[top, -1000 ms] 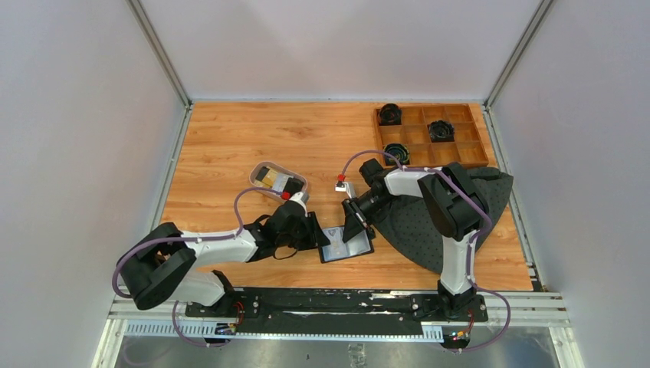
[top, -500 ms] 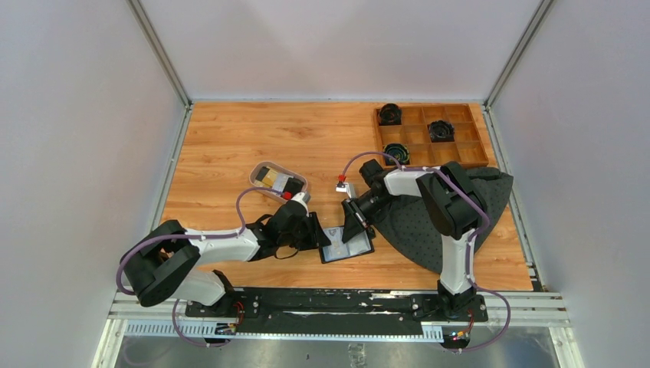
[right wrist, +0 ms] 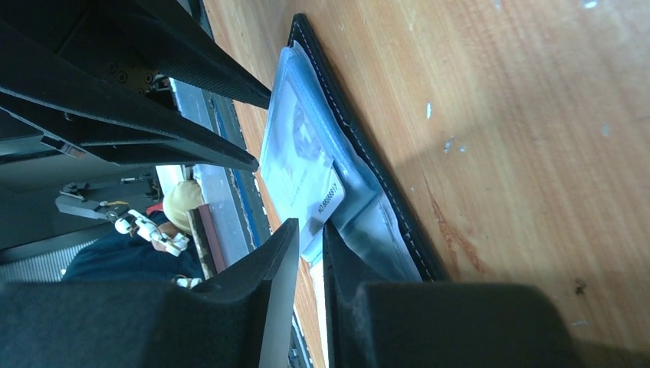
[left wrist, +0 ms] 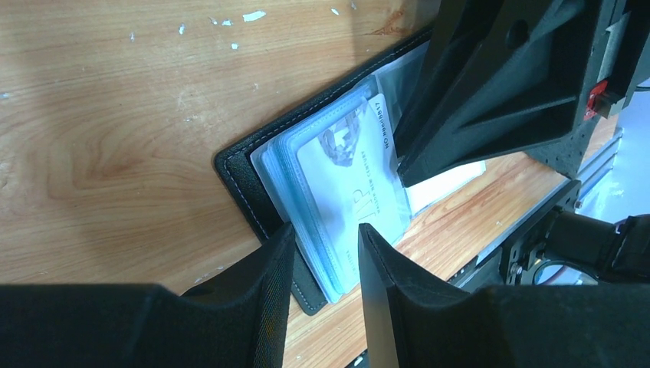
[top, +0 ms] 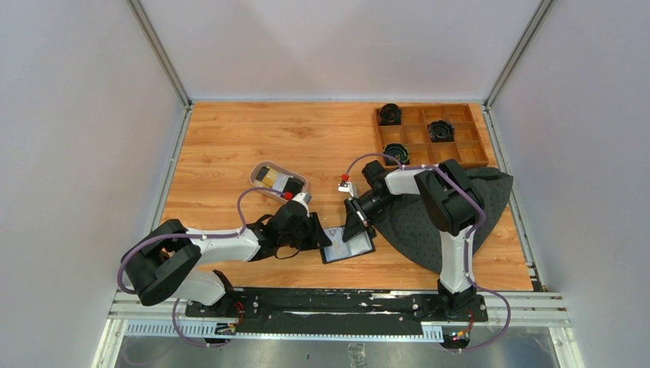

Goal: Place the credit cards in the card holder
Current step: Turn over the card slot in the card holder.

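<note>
Handling at close quarters.

Found small black leather-like bifold card holder lying open and flat on orange-brown wood-grain table, near its front edge, with clear plastic sleeves fanned upward. Saw white plastic credit card partly inside one sleeve, its printed corner sticking out. Noted right gripper with fingers nearly together, closing on that card's free edge. Noted left gripper at holder's opposite side, fingers apart with a corner of the sleeve stack between them; could not tell whether clamped or merely astride. Spotted other gold and black credit cards in oval pale-rimmed tray, farther back on table, just behind left gripper.
</note>
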